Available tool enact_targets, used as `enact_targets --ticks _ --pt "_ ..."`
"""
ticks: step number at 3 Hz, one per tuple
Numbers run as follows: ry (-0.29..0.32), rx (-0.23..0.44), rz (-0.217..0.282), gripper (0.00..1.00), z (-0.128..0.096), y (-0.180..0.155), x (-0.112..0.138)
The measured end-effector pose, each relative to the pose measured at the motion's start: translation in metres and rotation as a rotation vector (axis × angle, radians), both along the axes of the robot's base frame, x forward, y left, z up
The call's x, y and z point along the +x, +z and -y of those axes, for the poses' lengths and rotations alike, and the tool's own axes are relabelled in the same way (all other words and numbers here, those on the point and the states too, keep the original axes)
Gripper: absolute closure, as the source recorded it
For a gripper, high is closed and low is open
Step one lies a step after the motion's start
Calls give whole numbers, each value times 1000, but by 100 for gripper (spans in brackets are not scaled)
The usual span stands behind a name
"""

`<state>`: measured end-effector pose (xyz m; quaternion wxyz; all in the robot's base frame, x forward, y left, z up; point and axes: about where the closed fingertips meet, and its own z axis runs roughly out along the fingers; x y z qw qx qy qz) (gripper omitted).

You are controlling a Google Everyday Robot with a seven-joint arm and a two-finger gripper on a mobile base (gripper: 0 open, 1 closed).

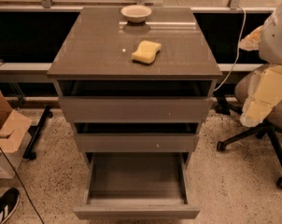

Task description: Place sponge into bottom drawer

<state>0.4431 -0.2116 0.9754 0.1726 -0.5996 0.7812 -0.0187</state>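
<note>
Cream-coloured and blocky, the gripper (264,99) hangs at the 3 o'clock edge of the view, below a white rounded arm housing (277,31); whether it is spread or pressed together cannot be told, and it holds nothing that can be seen. Just behind it stands one office chair (271,136) on castors, on a speckled floor (52,181). Well apart from the gripper, toward its 10 o'clock, one pale-yellow sponge (146,52) lies flat on the grey-brown cabinet top (94,45), a little right of the top's middle. At the sponge's 12 o'clock, near the back edge, sits one round cream bowl (136,13), apart from it. Under the top are three drawers. The top drawer (134,109) and the middle drawer (136,143) each show a dark gap above their flat fronts. The bottom drawer (136,212), at 6 o'clock in the view, is pulled far out, its tray open to the camera. At 8 o'clock stands one cardboard box (5,134), and at 7 o'clock one dark shoe (3,206) shows.
</note>
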Motion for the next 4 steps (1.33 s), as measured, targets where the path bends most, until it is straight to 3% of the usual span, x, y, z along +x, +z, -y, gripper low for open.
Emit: enact_targets --ticks 1,2,3,4 --pt "21 74 18 0 -17 -2 16" --pt "66 233 74 0 -46 -3 49" --pt "87 318 99 0 -62 -3 69" --pt "79 422 90 0 -80 -12 109"
